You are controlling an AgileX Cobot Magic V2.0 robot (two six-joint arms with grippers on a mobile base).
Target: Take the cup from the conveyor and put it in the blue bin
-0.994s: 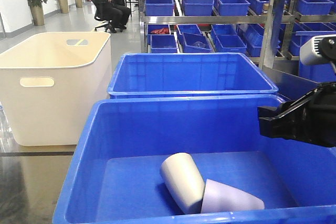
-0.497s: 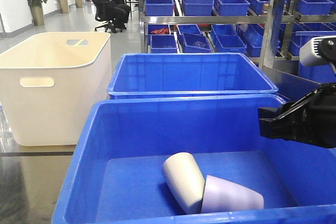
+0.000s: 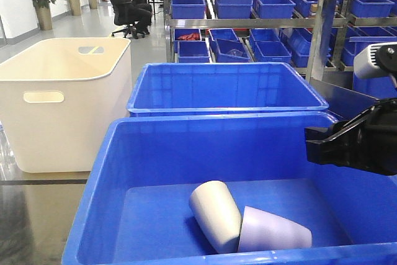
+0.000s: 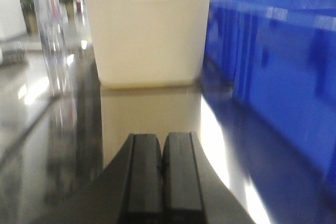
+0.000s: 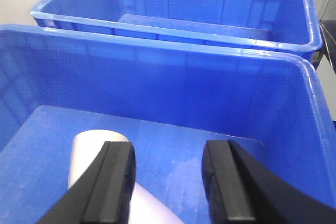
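**Front view: two cups lie in the blue bin, right gripper above it with nothing held**

The exterior front view shows the blue bin (image 3: pixel 99 184) nearest the camera. On its floor lie two cups on their sides, touching: a grey cup (image 3: pixel 215 214) and, to its right, a lavender cup (image 3: pixel 273 233) whose end tucks against the grey one. Behind the blue bin stands a second blue tub (image 3: pixel 226 88), and to the left of the blue bin a cream tub (image 3: pixel 62 103) with a handle slot. Behind them, metal shelves (image 3: pixel 248 22) carry smaller blue crates.

The right gripper (image 5: pixel 169 182) hangs over the blue bin's right side, its jaws spread apart and empty; the grey cup shows below, between and left of its fingers (image 5: pixel 113 182).

The left gripper (image 4: pixel 161 174) is outside the blue bin, to its left, over a glossy dark surface (image 4: pixel 63 145). Its two pads are pressed together with nothing between them, facing the cream tub.

The conveyor's belt cannot be identified with certainty in these views.
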